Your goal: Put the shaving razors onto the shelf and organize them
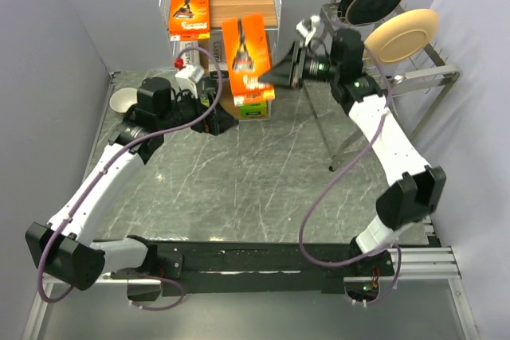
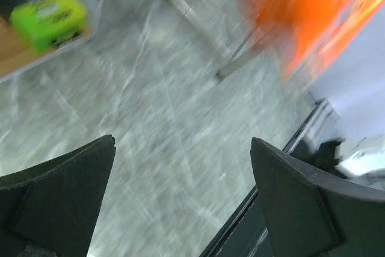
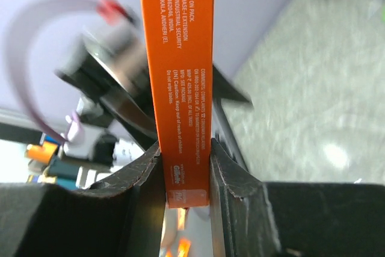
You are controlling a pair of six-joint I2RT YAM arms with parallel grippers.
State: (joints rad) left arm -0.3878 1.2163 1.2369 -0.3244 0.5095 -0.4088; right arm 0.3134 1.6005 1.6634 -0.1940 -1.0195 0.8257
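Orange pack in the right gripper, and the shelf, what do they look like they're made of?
Orange pack, clamped in the right gripper: likely thin printed cardboard, semi-matte; its narrow edge is flat, with crisp small print. Shelf: thin white wire frame, probably coated metal; brown tiers show streaky grain, so wood or wood-look laminate.

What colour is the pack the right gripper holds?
Orange; the pack shows best in right wrist view.
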